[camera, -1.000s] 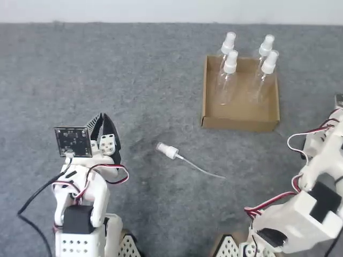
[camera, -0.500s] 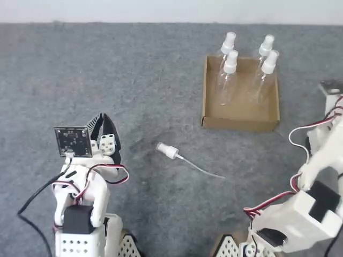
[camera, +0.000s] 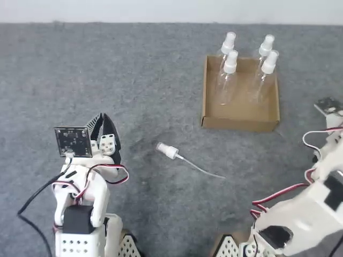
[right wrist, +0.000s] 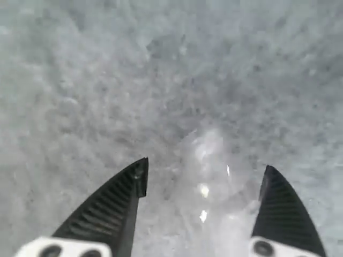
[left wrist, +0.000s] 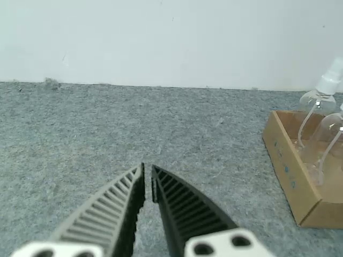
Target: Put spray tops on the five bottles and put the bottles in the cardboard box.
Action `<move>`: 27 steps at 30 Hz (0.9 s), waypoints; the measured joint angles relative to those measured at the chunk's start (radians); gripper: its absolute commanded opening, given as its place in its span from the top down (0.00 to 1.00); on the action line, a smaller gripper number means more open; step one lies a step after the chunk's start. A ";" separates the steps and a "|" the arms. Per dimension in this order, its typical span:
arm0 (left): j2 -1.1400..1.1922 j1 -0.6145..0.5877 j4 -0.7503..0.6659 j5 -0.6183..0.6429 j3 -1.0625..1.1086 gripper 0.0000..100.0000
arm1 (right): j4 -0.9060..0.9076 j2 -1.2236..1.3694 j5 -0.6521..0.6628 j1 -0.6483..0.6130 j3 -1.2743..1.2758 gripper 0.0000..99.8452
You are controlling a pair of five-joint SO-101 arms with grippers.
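Logged four bottles [camera: 226, 80] standing capped inside the cardboard box [camera: 240, 122]. Found the last spray top [camera: 168, 150] lying flat on the felt [camera: 80, 64], off the box's front-left corner and well apart from it, with the thin dip tube [camera: 203, 170] trailing along in front of the box's front wall.

Spotted the fifth bottle [right wrist: 206, 214] in the right wrist view: clear, lying on the felt, neck and cap state unreadable. Cannot place it against the box from that view. Going by the right arm's wrist in the high view, probably well out beyond the box's front-right corner.

Right gripper [right wrist: 205, 167] spread wide, straddling the bottle, one jaw either side, no contact visible. Left gripper [left wrist: 148, 168] pressed together on nothing, well off the box's left wall.

Judged light, thin-walled, smooth and round: apt to roll on the felt and to squirt out of a hard pinch. Best taken across mid-body with a moderate squeeze, clear of the neck. Spray top lighter yet; best taken by the white head, never by the bendy tube.
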 measured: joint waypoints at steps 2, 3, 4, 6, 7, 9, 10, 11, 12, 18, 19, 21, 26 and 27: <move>0.000 0.000 0.000 0.000 0.000 0.99 | -0.012 0.017 0.000 0.006 0.000 0.72; 0.000 0.000 0.000 0.000 0.000 0.99 | -0.012 0.017 0.000 0.009 0.000 0.72; 0.000 0.000 0.000 0.000 0.000 0.99 | -0.012 0.017 0.002 0.012 0.002 0.72; 0.000 0.000 0.000 0.000 0.000 0.99 | -0.020 0.017 0.000 0.021 0.000 0.73; 0.000 0.000 0.000 0.000 0.000 0.99 | -0.029 0.017 0.000 0.028 0.000 0.73; 0.000 0.000 0.000 0.000 0.000 0.99 | -0.055 0.017 0.000 0.041 0.000 0.73; 0.000 0.002 0.000 0.000 0.000 0.99 | -0.063 0.017 0.000 0.049 0.000 0.73; 0.000 0.012 0.000 0.003 0.000 0.99 | -0.068 0.017 0.000 0.057 0.002 0.75; 0.000 0.025 0.000 0.002 0.005 0.99 | -0.068 0.017 0.000 0.064 0.002 0.77; -0.003 0.041 0.000 -0.002 0.020 0.99 | -0.071 0.071 0.000 0.095 0.005 0.95; 0.000 0.040 0.000 -0.002 0.020 0.99 | -0.075 0.071 -0.002 0.095 0.006 0.97; 0.000 0.038 0.000 -0.002 0.020 0.99 | -0.075 0.072 -0.008 0.095 0.006 0.97; 0.000 0.040 0.000 -0.002 0.020 0.99 | -0.060 0.072 -0.138 0.072 0.006 0.97; 0.000 0.040 0.000 -0.002 0.020 0.99 | -0.060 0.072 -0.181 0.058 0.005 0.97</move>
